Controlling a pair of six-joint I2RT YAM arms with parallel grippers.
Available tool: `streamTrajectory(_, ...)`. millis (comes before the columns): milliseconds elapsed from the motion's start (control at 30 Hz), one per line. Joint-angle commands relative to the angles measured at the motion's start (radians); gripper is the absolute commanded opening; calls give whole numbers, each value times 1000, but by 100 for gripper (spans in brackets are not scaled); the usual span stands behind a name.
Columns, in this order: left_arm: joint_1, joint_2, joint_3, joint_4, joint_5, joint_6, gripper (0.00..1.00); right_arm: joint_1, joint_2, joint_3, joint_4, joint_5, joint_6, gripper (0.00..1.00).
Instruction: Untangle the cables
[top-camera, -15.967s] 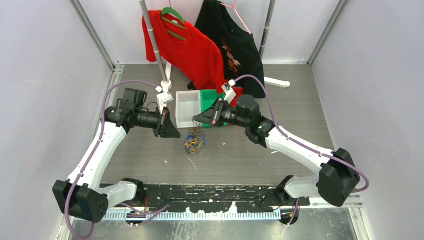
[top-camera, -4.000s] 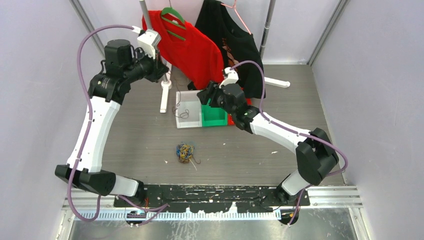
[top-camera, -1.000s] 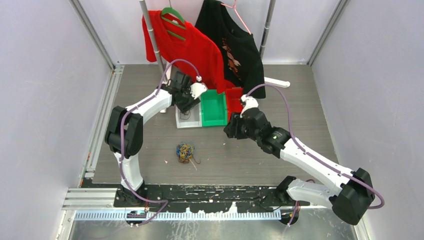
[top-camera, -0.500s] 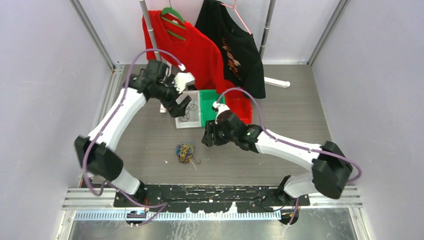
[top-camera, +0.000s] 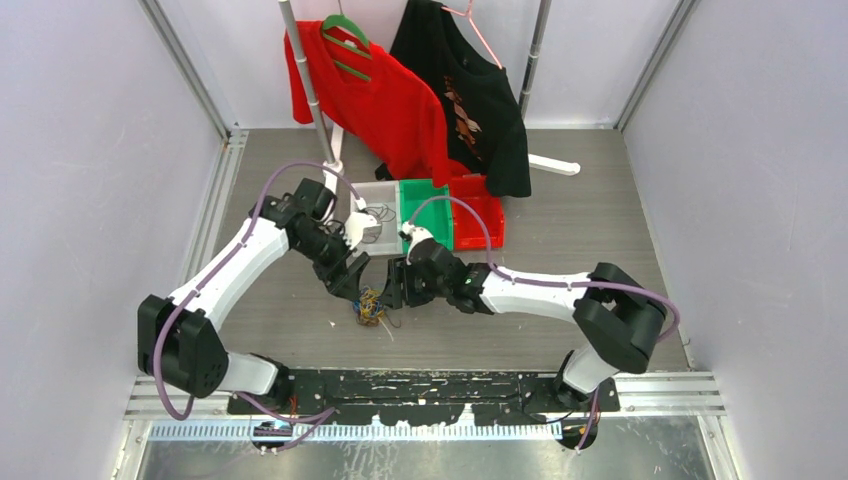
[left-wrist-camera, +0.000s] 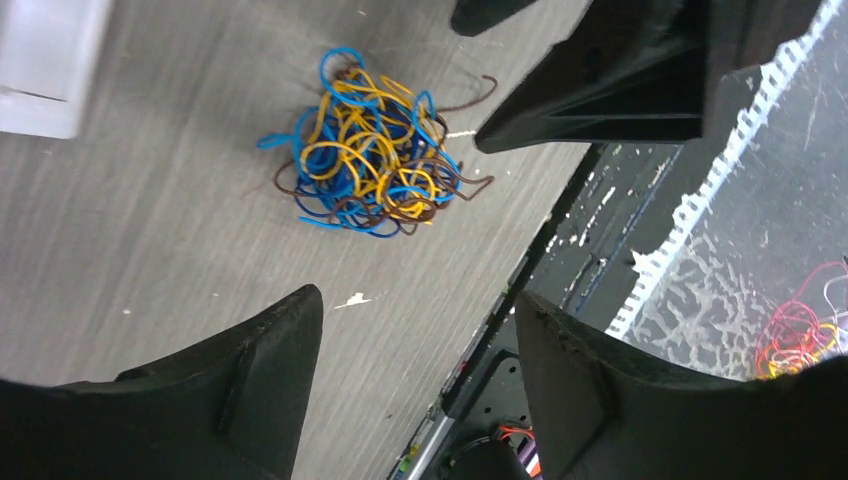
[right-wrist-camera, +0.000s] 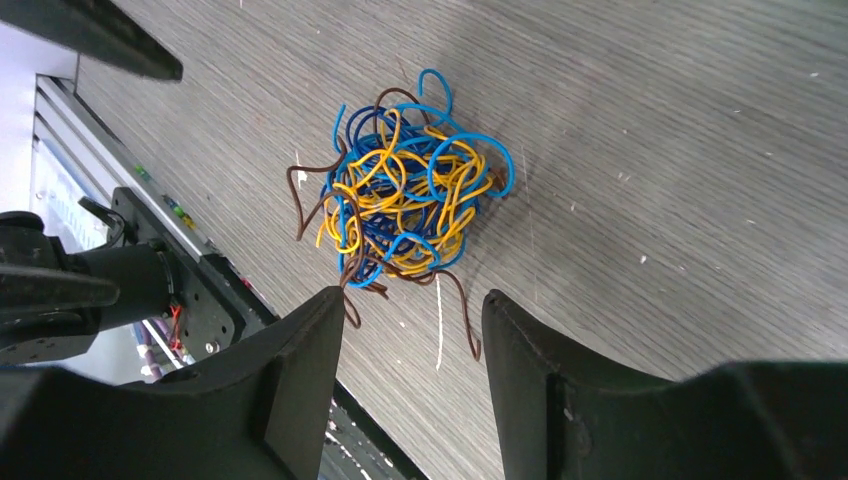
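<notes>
The cables (top-camera: 372, 305) are a fist-sized clump of blue, yellow and brown wire lying on the grey table between the two grippers. My left gripper (top-camera: 347, 281) hangs just to its left, open, with nothing between its fingers. In the left wrist view the cables (left-wrist-camera: 365, 185) lie ahead of the left gripper (left-wrist-camera: 418, 300), apart from it. My right gripper (top-camera: 397, 285) is just to the right, also open. In the right wrist view the cables (right-wrist-camera: 410, 195) lie just beyond the right gripper (right-wrist-camera: 413, 298), with brown wire ends trailing towards its fingertips.
Behind the clump stand a white bin (top-camera: 390, 192) holding a few thin wires, a green bin (top-camera: 435, 200) and a red bin (top-camera: 485, 215). A red shirt (top-camera: 375, 95) and a black shirt (top-camera: 470, 90) hang on a rack at the back. The black base rail (top-camera: 420, 385) runs along the near edge.
Both arms have swung in and down towards the clump, the left from over the white bin, the right from the right. The clump has not moved.
</notes>
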Motion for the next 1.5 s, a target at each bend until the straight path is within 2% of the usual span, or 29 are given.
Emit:
streamTrajectory(0, 1, -64, -60, 52, 83, 20, 69, 14, 28, -6, 122, -4, 39, 58)
streamTrajectory(333, -2, -14, -168, 261, 71, 22, 56, 14, -84, -84, 85, 82, 77, 53)
streamTrajectory(567, -30, 69, -151, 304, 62, 6, 49, 13, -222, -160, 52, 159, 117, 50)
streamTrajectory(733, -34, 79, -174, 343, 44, -5, 29, 8, -274, -181, 25, 193, 120, 48)
streamTrajectory(933, -36, 50, -145, 289, 15, -8, 3, 2, -284, -151, 7, 215, 78, 48)
streamTrajectory(1000, -36, 18, -123, 260, 4, -22, 0, 1, -273, -131, 6, 218, 51, 48)
streamTrajectory(1267, -36, -104, 12, 115, 22, -137, 0, 2, -220, -62, 83, 189, -55, 61)
streamTrajectory(1367, -36, -131, 43, 88, 35, -191, 0, 2, -217, -49, 115, 170, -76, 71)
streamTrajectory(1467, -36, -150, 83, 64, 28, -248, 0, 13, -244, -89, 227, 140, -107, 80)
